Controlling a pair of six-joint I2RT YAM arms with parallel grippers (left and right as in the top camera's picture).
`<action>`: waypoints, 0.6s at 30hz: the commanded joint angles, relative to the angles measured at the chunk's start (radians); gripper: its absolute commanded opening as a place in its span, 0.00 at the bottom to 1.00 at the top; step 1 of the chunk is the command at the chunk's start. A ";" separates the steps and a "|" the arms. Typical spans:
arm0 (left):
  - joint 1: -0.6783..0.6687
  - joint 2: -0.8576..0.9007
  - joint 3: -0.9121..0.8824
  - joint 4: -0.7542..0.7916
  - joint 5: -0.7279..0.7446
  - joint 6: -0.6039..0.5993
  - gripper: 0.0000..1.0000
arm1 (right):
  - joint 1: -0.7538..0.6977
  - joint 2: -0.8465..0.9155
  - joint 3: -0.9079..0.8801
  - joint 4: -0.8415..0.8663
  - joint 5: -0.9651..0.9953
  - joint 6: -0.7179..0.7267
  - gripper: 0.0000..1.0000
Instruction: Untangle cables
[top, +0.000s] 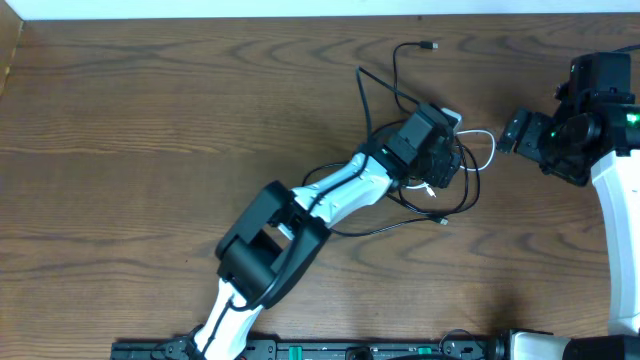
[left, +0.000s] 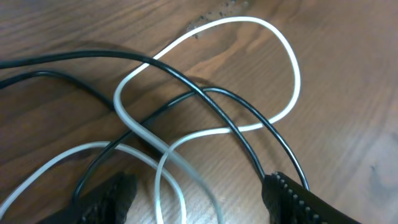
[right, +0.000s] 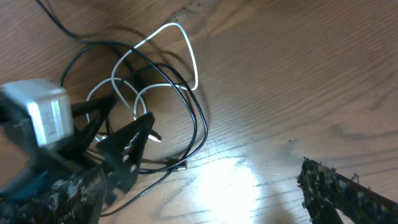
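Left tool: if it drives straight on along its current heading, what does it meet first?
Likely the thin white cable running between the left tool's fingers, crossed with the thin black cable; brown wooden table right behind. Depth unclear.

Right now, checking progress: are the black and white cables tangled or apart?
Tangled: the white cable and black cable cross repeatedly in interlaced loops.

The overhead view looks straight down on the counter, while the left wrist view slants low and the right one steeply down from higher up toward the cable tangle, the left nearest, which all three share.
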 joint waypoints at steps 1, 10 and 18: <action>-0.016 0.053 0.003 0.029 -0.069 -0.040 0.63 | -0.006 0.000 0.008 -0.007 -0.001 -0.026 0.96; -0.003 -0.045 0.004 -0.103 -0.086 -0.039 0.07 | -0.006 0.000 0.006 -0.007 -0.022 -0.035 0.95; 0.005 -0.461 0.004 -0.351 -0.089 0.072 0.07 | -0.005 0.000 0.006 0.040 -0.207 -0.106 0.92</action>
